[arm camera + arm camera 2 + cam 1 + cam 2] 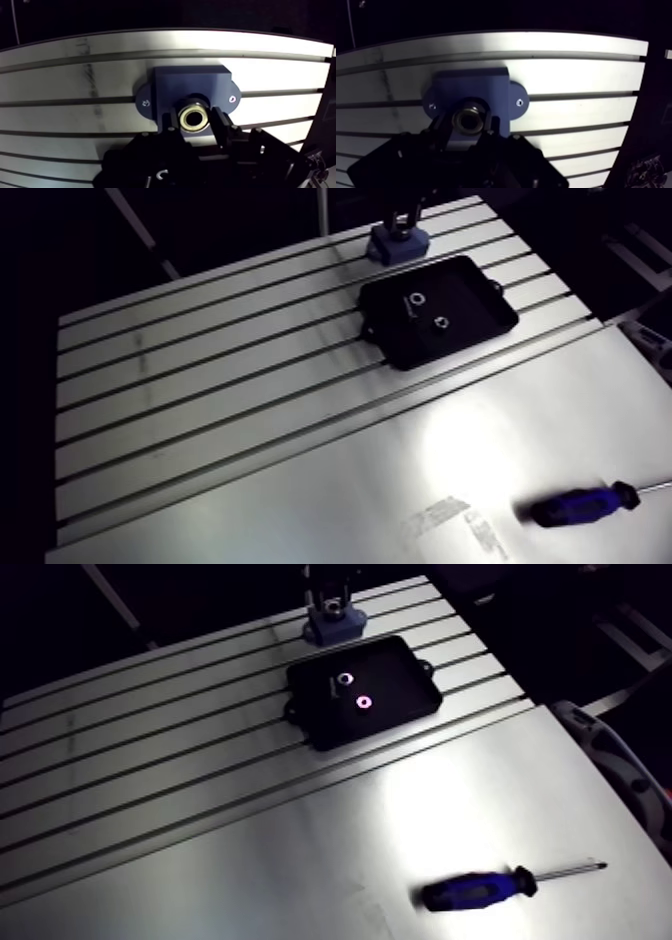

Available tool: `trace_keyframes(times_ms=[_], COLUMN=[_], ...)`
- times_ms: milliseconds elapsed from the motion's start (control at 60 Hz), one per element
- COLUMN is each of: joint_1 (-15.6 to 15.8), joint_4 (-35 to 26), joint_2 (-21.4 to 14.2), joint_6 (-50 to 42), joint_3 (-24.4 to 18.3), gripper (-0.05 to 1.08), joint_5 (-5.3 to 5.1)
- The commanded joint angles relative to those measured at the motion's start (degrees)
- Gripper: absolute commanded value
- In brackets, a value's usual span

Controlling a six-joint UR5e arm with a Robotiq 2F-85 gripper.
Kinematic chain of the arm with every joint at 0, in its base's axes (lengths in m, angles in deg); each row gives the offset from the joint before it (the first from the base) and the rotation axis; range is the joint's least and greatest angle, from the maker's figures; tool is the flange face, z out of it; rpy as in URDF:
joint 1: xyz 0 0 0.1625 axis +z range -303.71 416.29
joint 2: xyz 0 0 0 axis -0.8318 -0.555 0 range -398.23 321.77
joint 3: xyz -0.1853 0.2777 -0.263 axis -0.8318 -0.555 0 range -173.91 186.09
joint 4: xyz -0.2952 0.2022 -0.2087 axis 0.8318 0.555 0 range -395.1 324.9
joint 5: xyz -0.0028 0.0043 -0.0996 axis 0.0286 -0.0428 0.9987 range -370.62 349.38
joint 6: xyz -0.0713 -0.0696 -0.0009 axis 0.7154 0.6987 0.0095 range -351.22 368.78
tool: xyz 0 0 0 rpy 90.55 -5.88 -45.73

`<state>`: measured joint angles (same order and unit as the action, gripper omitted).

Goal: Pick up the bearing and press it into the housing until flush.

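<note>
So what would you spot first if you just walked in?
The shiny bearing, pinched in the gripper right at the blue housing on the far side of the slotted table. Next, the black tray beside the housing, with two small rings in it, and a blue-handled screwdriver lying alone on the table's smooth near part.

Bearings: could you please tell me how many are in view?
3. The first bearing and second bearing lie apart on the black tray; the third bearing is clamped in the gripper at the blue housing. None looks hidden.
</note>
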<state>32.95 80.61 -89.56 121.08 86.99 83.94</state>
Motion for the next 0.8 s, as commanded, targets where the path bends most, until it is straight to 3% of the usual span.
trace_keyframes(times_ms=[17,800], joint_1=[0.13,0.13], joint_4=[0.01,0.01], joint_2=[0.23,0.58], joint_6=[-0.02,0.07], joint_3=[0.07,-0.09], gripper=[0.59,0.59], joint_5=[0.05,0.22])
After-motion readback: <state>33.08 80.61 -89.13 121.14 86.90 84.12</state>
